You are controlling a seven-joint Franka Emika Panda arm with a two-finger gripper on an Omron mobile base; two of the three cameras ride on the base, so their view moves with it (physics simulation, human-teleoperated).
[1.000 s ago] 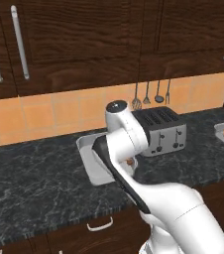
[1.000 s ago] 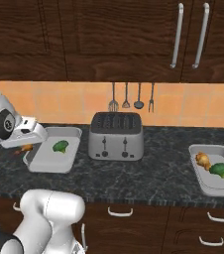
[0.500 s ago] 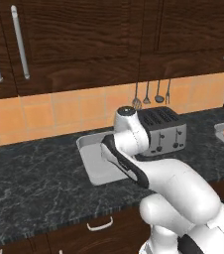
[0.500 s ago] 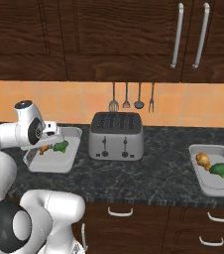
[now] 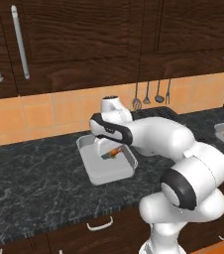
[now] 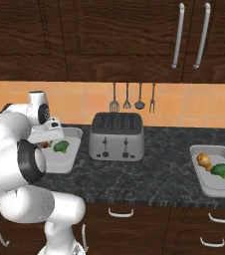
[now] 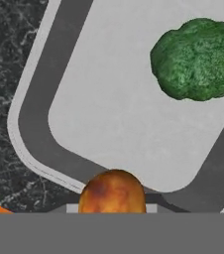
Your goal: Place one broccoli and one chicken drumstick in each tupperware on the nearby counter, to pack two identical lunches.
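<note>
**A:** Where's the drumstick?

**B:** On my feed the chicken drumstick is pinched in the hand, and I see its brown rounded end poking up at the bottom of the hand view. From the left base camera it hangs just above the near tupperware, over the right side of the tray.

**A:** And the broccoli?

**B:** One broccoli lies on the pale floor of that same tupperware — apart from the drumstick, toward the tray's far corner in the hand view. In the right base view I see it as a green lump beside the hand.

**A:** The other box?

**B:** The second tupperware sits well apart at the right end of the bench, past the toaster. It holds a second drumstick and a second broccoli, lying just beside each other.

**A:** Anything else around?

**B:** The toaster stands between the two boxes, against the orange tiled wall. Four utensils hang on that wall above it — under the dark wood cabinets with long silver handles. Below the bench I can make out drawers with curved white handles.
</note>
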